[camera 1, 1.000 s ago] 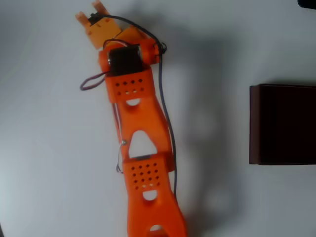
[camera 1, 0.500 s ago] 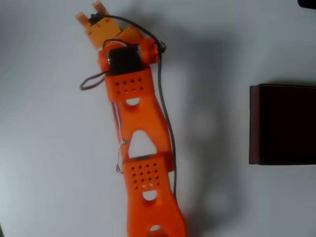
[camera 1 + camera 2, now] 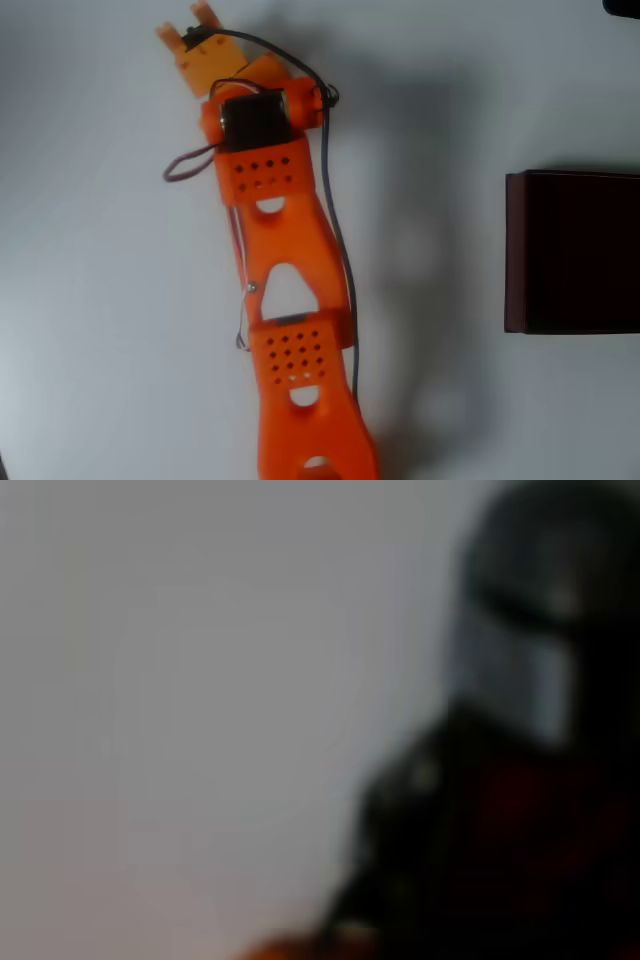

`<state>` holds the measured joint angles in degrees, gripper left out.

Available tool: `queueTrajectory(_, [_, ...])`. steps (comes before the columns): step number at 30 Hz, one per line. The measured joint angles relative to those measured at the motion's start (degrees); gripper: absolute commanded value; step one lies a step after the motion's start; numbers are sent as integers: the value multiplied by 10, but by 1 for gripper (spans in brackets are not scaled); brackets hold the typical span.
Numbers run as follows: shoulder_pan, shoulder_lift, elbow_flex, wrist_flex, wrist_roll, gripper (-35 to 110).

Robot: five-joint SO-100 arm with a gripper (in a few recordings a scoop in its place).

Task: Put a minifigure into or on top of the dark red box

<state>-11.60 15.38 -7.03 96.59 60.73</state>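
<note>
One orange arm (image 3: 285, 300) reached across the white tabletop (image 3: 100, 300) in the overhead view, its hand (image 3: 190, 32) at the top left with two fingertips slightly parted; whether it gripped anything I could not tell. One dark red box (image 3: 575, 250) sat well apart at the right edge. One blurred minifigure (image 3: 520, 730) loomed close in the wrist view.
</note>
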Motion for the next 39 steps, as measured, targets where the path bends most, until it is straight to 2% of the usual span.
queueTrajectory(16, [0,-6,-4,0,9,1])
queueTrajectory(23, [18,11,-21,72,-27,0])
queueTrajectory(31, [147,374,328,77,-175,0])
queueTrajectory(35, [276,557,500,77,-228,0])
queueTrajectory(39, [417,603,607,76,-265,0])
